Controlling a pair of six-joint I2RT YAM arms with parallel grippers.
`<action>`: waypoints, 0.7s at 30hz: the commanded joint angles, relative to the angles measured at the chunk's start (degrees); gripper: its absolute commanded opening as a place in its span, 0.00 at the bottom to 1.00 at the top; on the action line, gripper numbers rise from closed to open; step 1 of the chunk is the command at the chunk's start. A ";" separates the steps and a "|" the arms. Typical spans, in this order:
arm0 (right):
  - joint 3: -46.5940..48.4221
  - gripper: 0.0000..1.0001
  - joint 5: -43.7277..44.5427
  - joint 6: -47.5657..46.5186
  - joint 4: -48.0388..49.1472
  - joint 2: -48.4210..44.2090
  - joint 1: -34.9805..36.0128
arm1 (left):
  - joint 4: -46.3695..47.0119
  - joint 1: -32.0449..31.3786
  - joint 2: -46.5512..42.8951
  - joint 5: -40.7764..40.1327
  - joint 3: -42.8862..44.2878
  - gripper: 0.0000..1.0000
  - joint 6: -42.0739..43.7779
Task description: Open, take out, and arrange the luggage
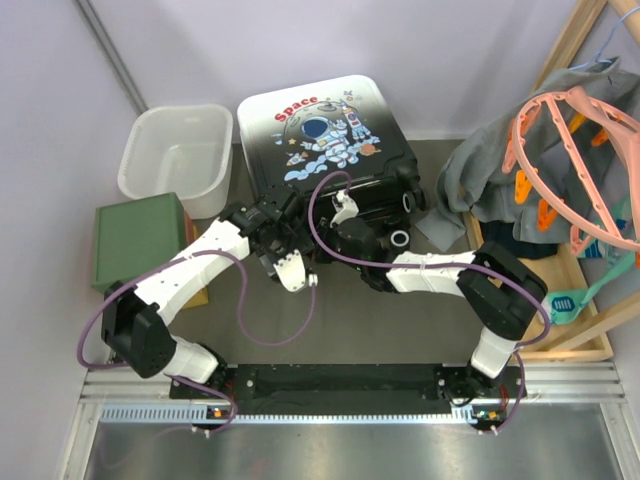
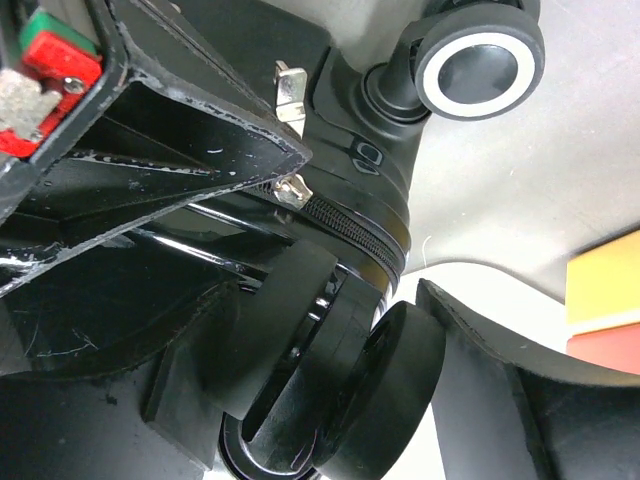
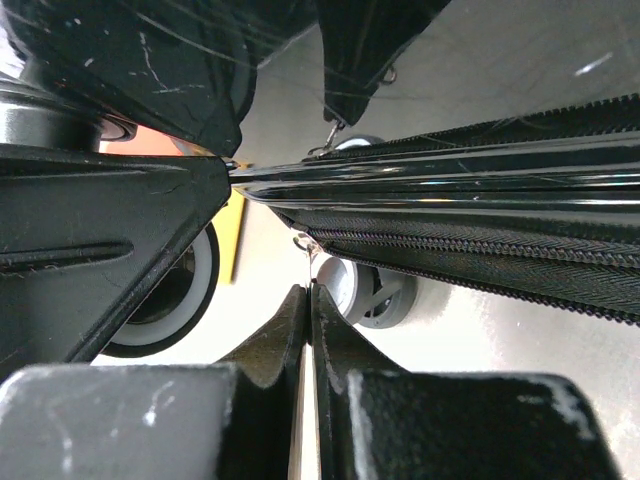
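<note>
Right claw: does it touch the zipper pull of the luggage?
Cannot tell. In the right wrist view the shut right claw points at a small zipper pull below the luggage edge; contact is unclear.

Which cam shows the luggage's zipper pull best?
Left wrist: the silver zipper pull is close and sharp, sitting on its track. Right wrist shows mostly zipper teeth; any pull there is tiny and unclear. Top view shows the luggage whole, but the pull is too small to make out.
</note>
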 commanded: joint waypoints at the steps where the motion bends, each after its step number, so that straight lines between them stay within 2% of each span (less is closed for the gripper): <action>1: 0.00 0.00 -0.99 0.47 2.06 -1.75 -1.71 | -1.08 -0.23 -1.26 -0.62 0.73 0.00 9.49; 4: -0.17 0.00 -0.91 0.56 2.23 -1.57 -1.63 | 0.32 -0.49 -3.19 2.71 -0.68 0.00 5.72; 7: -1.22 0.00 -0.99 0.30 2.41 -2.19 -1.80 | 3.65 -2.68 -4.34 7.45 0.98 0.00 -5.94; 8: -1.57 0.00 -0.91 0.29 2.49 -2.97 -1.80 | 4.18 -3.99 -4.43 8.52 1.86 0.00 -13.90; 10: -2.97 0.00 -0.91 -0.49 2.32 -3.94 -2.07 | 4.45 -5.23 -4.34 10.28 4.05 0.00 -21.85; 11: -3.59 0.00 -0.91 -0.76 2.06 -4.64 -1.98 | 4.45 -6.37 -4.34 11.77 6.15 0.00 -29.37; 14: -5.79 0.00 -2.57 -2.34 1.18 -7.63 -1.98 | 3.84 -7.34 -4.96 14.75 8.10 0.00 -39.95; 17: -8.51 0.00 -2.49 -3.22 0.39 -10.97 -2.07 | 3.92 -9.44 -7.06 14.77 6.79 0.00 -46.37; 21: -10.98 0.00 -2.84 -4.45 -1.28 -14.05 -2.07 | 4.63 -11.65 -9.00 13.11 5.21 0.00 -49.58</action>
